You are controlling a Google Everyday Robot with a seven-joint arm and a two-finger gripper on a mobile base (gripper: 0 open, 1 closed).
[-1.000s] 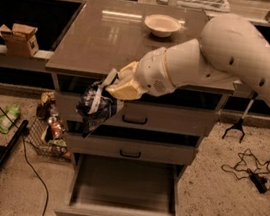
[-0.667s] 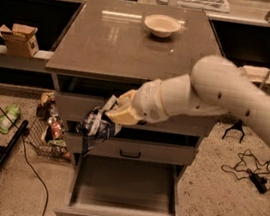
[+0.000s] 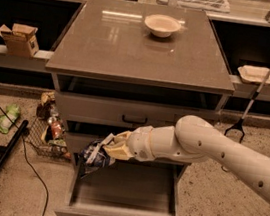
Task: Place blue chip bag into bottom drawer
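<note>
- Dark-blue foil, crumpled and shiny: the blue chip bag (image 3: 93, 156) hangs pinched in my claw (image 3: 105, 149).
- My claw is pressed together on the bag's upper edge, and the bag droops below it and to its left.
- Claw and bag sit low in front of the cabinet, over the rear left corner of the bottom drawer (image 3: 130, 192).
- That drawer is pulled out, showing its plain grey inside. I cannot tell whether the bag touches its left wall.
- My arm (image 3: 210, 146) reaches in from the right, crossing in front of the middle drawer.
- Above it, the top drawer (image 3: 94, 109) is pushed in, with a small dark handle at its middle.
- On the worktop (image 3: 133, 51) a pale bowl (image 3: 162, 25) stands near the back edge.
- On the floor, a wire basket (image 3: 44, 137) of packets stands just beside the cabinet's left side.
- A green packet (image 3: 4, 117) lies farther left, well apart from the bag I hold.
</note>
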